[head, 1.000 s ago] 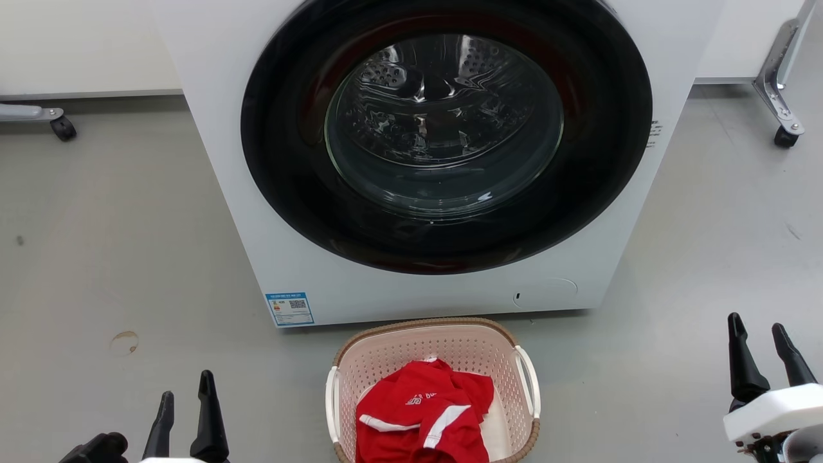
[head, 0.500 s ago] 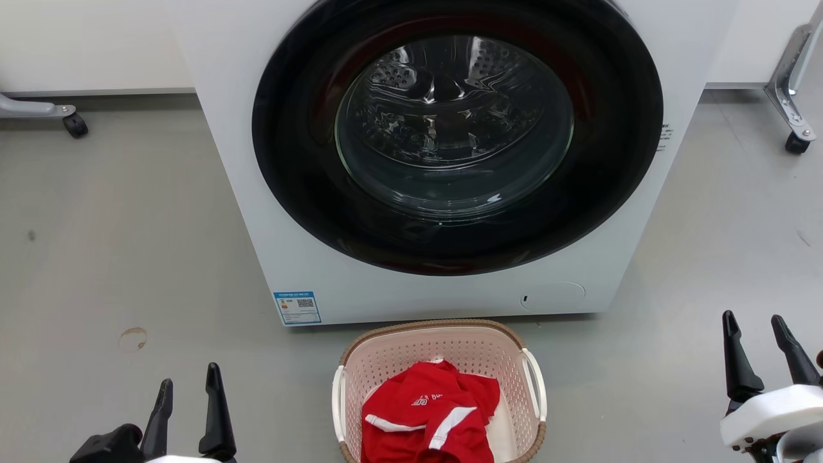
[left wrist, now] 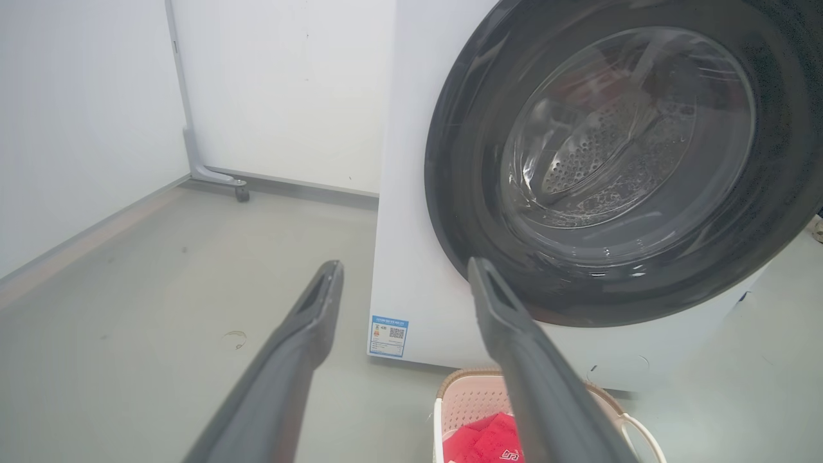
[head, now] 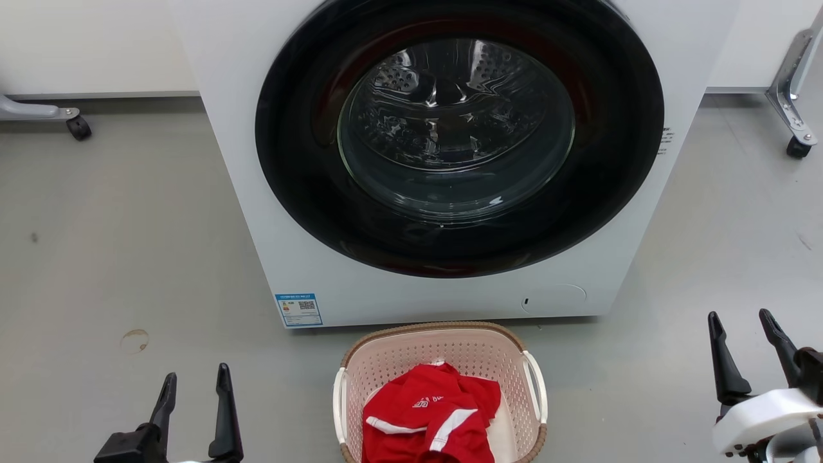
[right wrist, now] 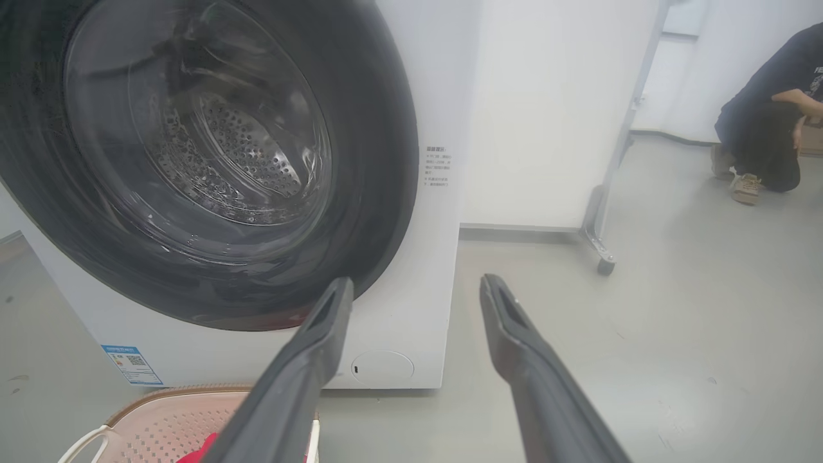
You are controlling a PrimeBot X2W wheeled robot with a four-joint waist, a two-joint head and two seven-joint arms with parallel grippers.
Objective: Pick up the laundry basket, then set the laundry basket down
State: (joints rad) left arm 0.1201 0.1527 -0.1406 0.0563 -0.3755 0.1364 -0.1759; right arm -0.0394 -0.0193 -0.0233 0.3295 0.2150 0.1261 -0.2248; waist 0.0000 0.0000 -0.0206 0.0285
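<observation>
1. The basket [head: 432, 326] is set on the floor [head: 128, 257], on the near side of the washer [head: 257, 193] and just beside it
2. The left gripper [head: 197, 376] and right gripper [head: 739, 318] are held wide open with nothing gripped, one at each side of the basket and well apart from it
3. A red shirt [head: 427, 418] with white lettering, too small to be read, is laid in the basket
4. A blue label [head: 298, 310] with a QR code is stuck low on the washer's left; its text cannot be read

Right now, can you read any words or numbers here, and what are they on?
Blue sticker on the washer: QR code and print, too small to read.
Grey print right of the washer door: too small to read.
White lettering on the red shirt in the basket: crumpled, unreadable.
No text can be quoted.
</observation>
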